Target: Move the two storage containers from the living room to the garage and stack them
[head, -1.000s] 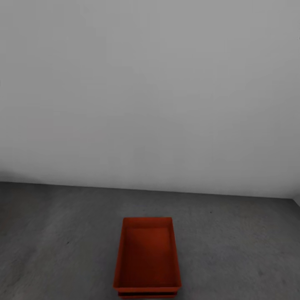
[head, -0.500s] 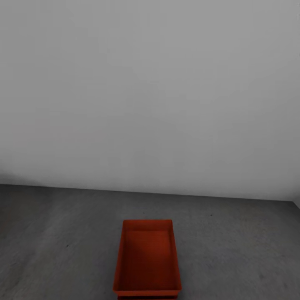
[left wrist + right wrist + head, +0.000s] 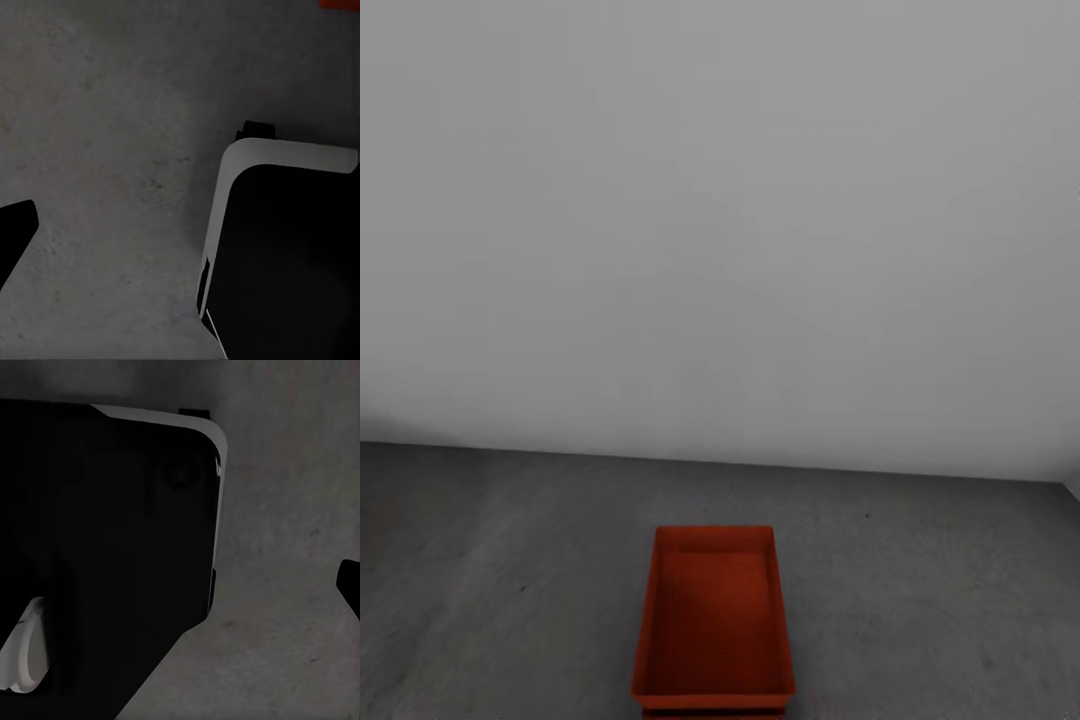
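Two orange-red storage containers are stacked on the dark grey garage floor (image 3: 510,600), close in front of me. The upper container (image 3: 713,610) is open and empty. Only a thin strip of the lower container (image 3: 712,712) shows beneath its near rim. A sliver of orange container (image 3: 339,3) also shows in the left wrist view. My left gripper (image 3: 180,240) hangs over bare floor, one dark fingertip (image 3: 13,229) at the picture's edge, nothing held. My right gripper (image 3: 187,585) likewise shows one dark fingertip (image 3: 351,585) over the floor, nothing between its fingers.
A plain white wall (image 3: 720,220) stands behind the stack. Grey floor lies to both sides of the containers. My own black-and-white base (image 3: 285,247) sits under the left arm, and the base (image 3: 105,547) also shows in the right wrist view.
The head view shifted slightly, so the stack sits a little lower in the picture than one second ago. The containers themselves have not moved.
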Available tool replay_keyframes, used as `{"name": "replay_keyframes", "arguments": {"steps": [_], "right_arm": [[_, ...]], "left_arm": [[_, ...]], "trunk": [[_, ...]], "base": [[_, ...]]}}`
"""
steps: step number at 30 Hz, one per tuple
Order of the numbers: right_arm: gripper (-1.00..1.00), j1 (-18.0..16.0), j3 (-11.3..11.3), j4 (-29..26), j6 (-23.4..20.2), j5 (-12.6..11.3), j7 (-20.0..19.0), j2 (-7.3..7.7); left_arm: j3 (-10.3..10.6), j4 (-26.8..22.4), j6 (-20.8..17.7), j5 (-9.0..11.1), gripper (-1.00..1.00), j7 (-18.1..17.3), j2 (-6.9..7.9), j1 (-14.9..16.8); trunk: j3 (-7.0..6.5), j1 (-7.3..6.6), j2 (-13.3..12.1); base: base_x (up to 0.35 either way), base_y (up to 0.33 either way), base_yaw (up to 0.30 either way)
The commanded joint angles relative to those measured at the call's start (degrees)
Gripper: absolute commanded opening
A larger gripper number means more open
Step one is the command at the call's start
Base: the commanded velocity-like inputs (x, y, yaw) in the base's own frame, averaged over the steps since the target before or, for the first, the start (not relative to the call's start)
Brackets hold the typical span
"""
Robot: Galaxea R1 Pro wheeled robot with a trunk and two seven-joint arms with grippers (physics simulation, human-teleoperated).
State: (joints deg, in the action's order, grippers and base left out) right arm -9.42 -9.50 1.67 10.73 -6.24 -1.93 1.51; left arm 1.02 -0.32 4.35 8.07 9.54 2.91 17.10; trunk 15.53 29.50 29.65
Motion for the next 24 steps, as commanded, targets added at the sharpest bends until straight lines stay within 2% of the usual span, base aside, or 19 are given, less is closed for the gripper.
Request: {"name": "replay_keyframes", "arguments": {"steps": [1, 12, 24], "right_arm": [[1.00, -0.08, -0.43, 0.18, 0.35, -0.62, -0.20, -0.01], [1.00, -0.06, -0.43, 0.17, 0.35, -0.70, -0.16, -0.05], [1.00, -0.08, -0.43, 0.18, 0.26, -0.70, -0.18, -0.10]], "left_arm": [[0.13, 0.05, 0.22, 0.65, 1.00, 0.02, -0.04, 0.04], [0.12, 0.05, 0.22, 4.08, 1.00, -0.04, -0.18, 0.04], [0.12, 0.05, 0.22, 4.23, 1.00, -0.05, -0.18, 0.04]], "trunk": [[0.09, 0.01, 0.09], [0.09, 0.01, 0.09], [0.09, 0.01, 0.09]], "base": [[-0.127, 0.000, 0.000], [-0.300, 0.044, 0.000], [-0.345, 0.092, 0.000]]}}
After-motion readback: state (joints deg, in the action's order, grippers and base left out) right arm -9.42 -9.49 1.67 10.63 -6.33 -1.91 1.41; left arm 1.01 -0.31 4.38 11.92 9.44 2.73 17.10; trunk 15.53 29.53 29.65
